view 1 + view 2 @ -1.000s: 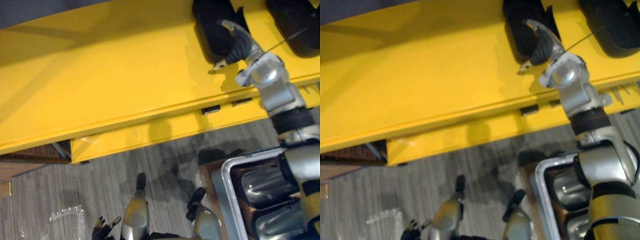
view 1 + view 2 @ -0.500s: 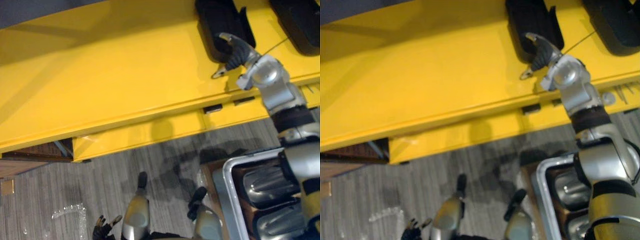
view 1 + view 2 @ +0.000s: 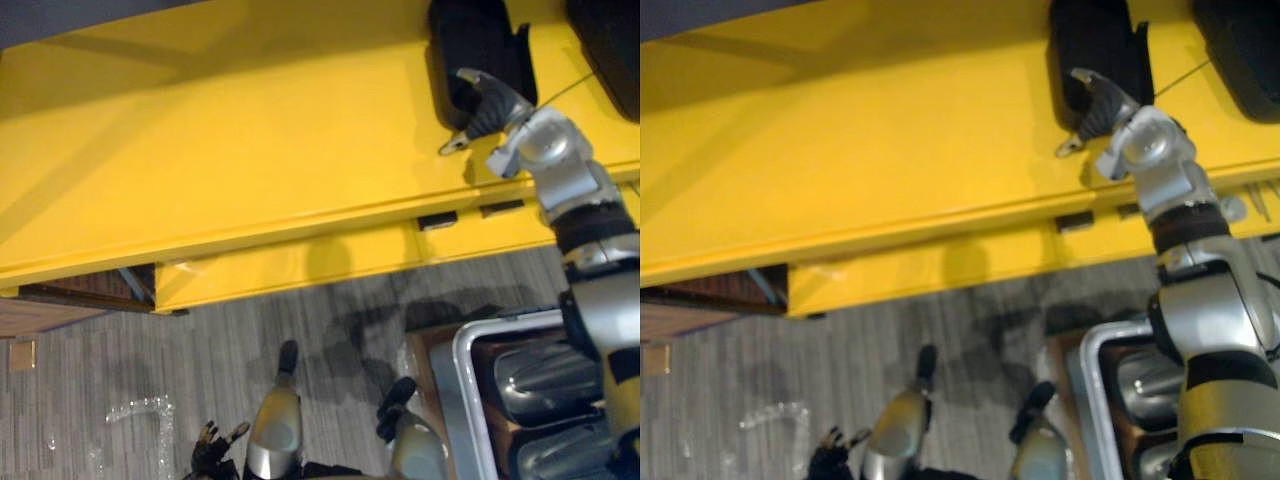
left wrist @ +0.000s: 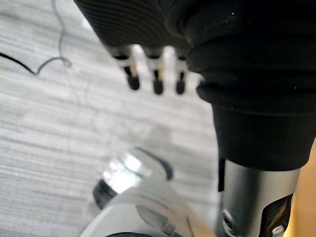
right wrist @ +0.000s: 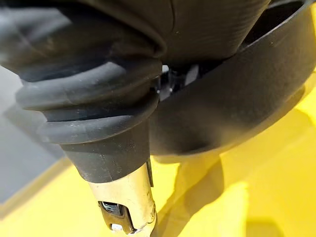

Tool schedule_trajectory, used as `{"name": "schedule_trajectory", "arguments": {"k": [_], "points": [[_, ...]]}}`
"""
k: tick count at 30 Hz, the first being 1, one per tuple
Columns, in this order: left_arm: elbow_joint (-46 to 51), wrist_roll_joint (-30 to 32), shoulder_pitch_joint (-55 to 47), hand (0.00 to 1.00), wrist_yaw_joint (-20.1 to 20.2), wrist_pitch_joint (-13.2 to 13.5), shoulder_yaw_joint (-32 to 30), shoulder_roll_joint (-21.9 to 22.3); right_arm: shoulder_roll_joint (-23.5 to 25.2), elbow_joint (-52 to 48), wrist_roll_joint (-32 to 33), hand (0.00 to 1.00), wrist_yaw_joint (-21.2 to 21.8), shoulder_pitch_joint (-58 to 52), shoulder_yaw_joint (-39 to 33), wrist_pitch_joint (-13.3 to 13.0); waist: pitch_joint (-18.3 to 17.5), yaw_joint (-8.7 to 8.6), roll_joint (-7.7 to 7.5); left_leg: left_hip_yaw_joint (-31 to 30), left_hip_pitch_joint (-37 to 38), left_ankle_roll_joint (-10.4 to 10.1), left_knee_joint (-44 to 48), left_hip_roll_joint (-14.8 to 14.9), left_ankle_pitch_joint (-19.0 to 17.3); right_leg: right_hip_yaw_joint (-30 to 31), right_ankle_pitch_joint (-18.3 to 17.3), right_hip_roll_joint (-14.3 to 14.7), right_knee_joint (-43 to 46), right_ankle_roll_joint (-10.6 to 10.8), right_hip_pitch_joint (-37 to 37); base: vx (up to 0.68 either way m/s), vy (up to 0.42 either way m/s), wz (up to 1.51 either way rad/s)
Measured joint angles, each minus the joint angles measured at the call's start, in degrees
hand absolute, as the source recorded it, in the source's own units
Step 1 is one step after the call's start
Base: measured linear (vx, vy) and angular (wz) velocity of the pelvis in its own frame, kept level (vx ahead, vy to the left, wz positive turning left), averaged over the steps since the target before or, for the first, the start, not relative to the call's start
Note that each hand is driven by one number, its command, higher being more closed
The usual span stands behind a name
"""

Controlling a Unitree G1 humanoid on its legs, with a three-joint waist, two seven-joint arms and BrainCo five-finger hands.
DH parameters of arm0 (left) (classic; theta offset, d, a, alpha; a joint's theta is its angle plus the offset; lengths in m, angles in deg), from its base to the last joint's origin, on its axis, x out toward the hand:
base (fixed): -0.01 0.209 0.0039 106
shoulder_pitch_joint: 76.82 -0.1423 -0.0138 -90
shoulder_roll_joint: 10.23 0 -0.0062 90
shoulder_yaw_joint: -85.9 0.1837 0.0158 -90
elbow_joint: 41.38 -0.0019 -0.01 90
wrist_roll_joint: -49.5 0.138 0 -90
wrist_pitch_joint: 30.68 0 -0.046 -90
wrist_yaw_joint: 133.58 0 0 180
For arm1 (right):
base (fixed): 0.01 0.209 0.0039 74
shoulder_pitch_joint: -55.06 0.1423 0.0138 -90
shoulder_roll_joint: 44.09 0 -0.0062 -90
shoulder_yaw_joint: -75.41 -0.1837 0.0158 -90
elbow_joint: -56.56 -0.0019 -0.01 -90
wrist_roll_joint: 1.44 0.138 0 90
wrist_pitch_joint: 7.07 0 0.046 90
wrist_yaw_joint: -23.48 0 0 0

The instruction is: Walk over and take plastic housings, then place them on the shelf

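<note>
Shelf (image 3: 250,150), bright yellow, spans the whole upper part of the head views, with a lower yellow ledge along its near edge. Below it lies the grey striped floor (image 3: 120,380). A bin (image 3: 461,352) with a silver rim stands on the floor at the robot's right, and grey housings (image 3: 545,380) lie side by side inside it.

On the shelf, toward the right, a black housing (image 3: 475,40) lies flat. A second black housing (image 3: 610,40) lies further right, apart from the first. The right hand (image 3: 483,100) is raised over the shelf at the near end of the first black housing and seems to touch it. It is spread, not clamped.

The left hand (image 3: 213,452) hangs low over the floor at the robot's left, relaxed and spread, holding nothing. A crumpled piece of clear wrap (image 3: 140,415) lies on the floor beside it.
</note>
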Motion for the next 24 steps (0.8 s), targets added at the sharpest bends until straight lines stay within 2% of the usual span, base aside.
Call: {"name": "schedule_trajectory", "arguments": {"k": [4, 12, 17, 24], "points": [[0.07, 0.03, 0.03, 0.00, 0.01, 0.04, 0.00, 0.00, -0.07, 0.00, -0.20, 0.00, 0.86, 0.81, 2.54, -3.93, -0.04, 0.02, 0.11, -0.69, -0.96, -0.06, 0.65, 0.10, -0.05, -0.64, -0.05, 0.15, -0.05, -0.04, -0.13, -0.01, -0.023, 0.06], [0.06, 0.04, 0.15, 0.00, 0.02, 0.00, -0.07, -0.33, -0.06, 0.18, -1.71, 0.00, 3.25, 2.26, 5.28, -7.45, -0.05, 1.40, 0.14, -1.71, -1.98, -0.10, 1.27, 0.21, -0.07, -1.63, -0.11, 0.33, -0.17, -0.16, -0.07, -0.02, -0.024, 0.06], [0.12, 0.07, 0.15, 0.00, 0.03, 0.04, -0.12, -0.45, -0.06, 0.20, -2.30, 0.00, 3.42, 3.36, 7.93, -8.45, -0.05, 1.86, 0.16, -2.05, -2.51, -0.23, 1.79, 0.34, -0.18, -1.91, -0.12, 0.54, -0.32, -0.19, -0.08, -0.02, -0.020, 0.02], [0.09, 0.10, 0.44, 0.00, 0.08, 0.09, -0.12, -1.95, -0.06, 0.54, -2.28, 0.00, 3.14, 3.74, 7.92, -7.21, -0.11, 2.36, 0.25, -2.24, -3.03, -0.32, 2.22, 0.47, -0.25, -2.17, -0.14, 0.71, -0.50, -0.27, -0.21, -0.02, -0.013, 0.01]]}}
